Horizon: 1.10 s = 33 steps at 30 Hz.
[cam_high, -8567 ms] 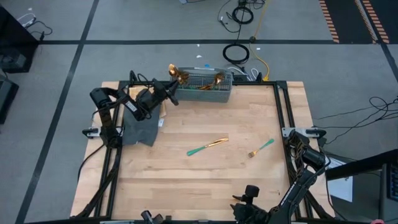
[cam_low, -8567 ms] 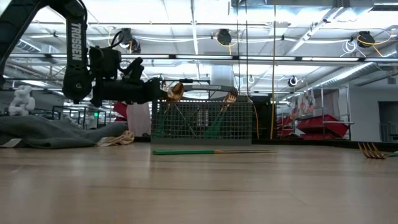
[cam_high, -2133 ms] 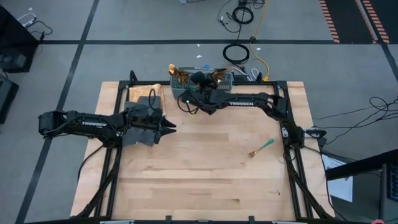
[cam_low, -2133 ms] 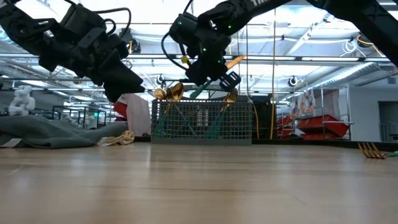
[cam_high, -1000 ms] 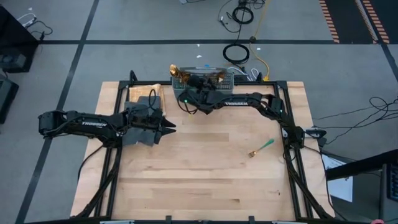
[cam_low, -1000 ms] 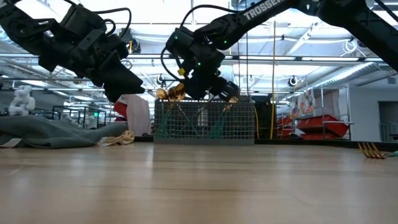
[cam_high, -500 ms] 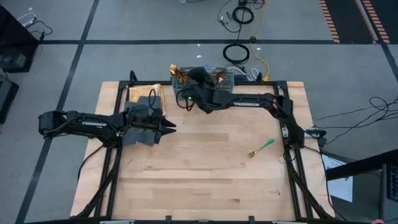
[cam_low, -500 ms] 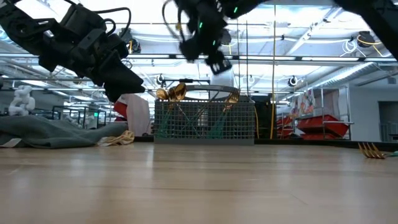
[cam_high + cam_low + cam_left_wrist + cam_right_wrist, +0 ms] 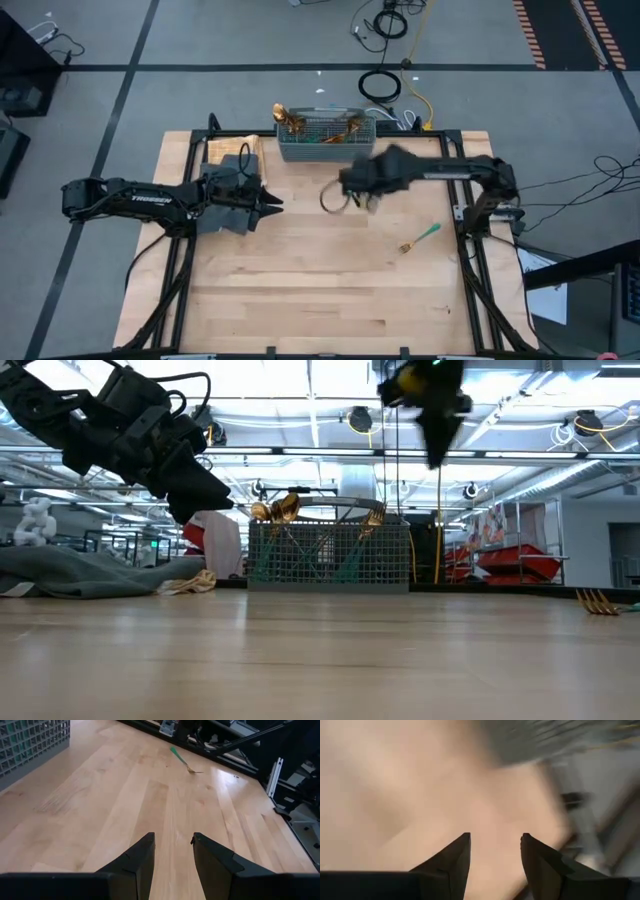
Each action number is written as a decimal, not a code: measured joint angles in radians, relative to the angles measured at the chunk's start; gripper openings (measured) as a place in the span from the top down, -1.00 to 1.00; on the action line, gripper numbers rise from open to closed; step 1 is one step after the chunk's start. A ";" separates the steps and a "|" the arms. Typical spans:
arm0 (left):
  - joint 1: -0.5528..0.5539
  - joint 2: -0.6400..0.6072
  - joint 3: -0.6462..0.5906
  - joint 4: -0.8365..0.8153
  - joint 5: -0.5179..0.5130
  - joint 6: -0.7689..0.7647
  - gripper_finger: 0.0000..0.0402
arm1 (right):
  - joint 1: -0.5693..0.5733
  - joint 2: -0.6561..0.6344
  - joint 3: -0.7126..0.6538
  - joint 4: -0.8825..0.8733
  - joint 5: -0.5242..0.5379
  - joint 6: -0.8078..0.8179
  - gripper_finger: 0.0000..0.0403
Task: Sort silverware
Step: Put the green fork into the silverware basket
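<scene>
Several gold-headed, teal-handled pieces of silverware (image 9: 292, 120) stand in the grey mesh basket (image 9: 325, 140) at the table's far edge, heads up (image 9: 276, 510). One fork (image 9: 420, 238) lies flat on the table toward the right edge; it also shows in the left wrist view (image 9: 183, 760) and low view (image 9: 598, 600). My right gripper (image 9: 350, 186) is open and empty, blurred, high above the table's middle (image 9: 435, 410), between basket and fork. My left gripper (image 9: 272, 203) is open and empty, hovering by the dark grey cloth (image 9: 222, 205).
The dark grey cloth lies on the table's left far part under my left arm. The basket's wall (image 9: 30, 742) stands beyond and to the right of my left gripper. The black frame rails (image 9: 455, 170) run along the table's edges. Bare wood (image 9: 320, 290) fills the near half.
My right gripper has risen from low over the basket and swung fast toward the table's middle and right, away from the basket, empty. The silverware in the basket and the fork on the table have stayed put.
</scene>
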 joint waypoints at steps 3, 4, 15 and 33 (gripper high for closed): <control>0.000 0.000 0.000 -0.008 0.000 0.003 0.31 | 0.094 -0.038 -0.114 -0.027 -0.137 -0.008 0.20; -0.001 0.000 0.000 -0.011 0.000 0.003 0.31 | 0.118 -0.044 -0.165 -0.064 -0.144 0.017 0.21; -0.004 0.000 0.000 0.000 0.000 0.004 0.31 | 0.358 -0.106 -0.702 0.049 -0.342 0.264 0.20; -0.004 0.000 0.000 -0.001 -0.026 -0.019 0.31 | 0.416 -0.105 -0.794 0.314 -0.310 0.125 0.21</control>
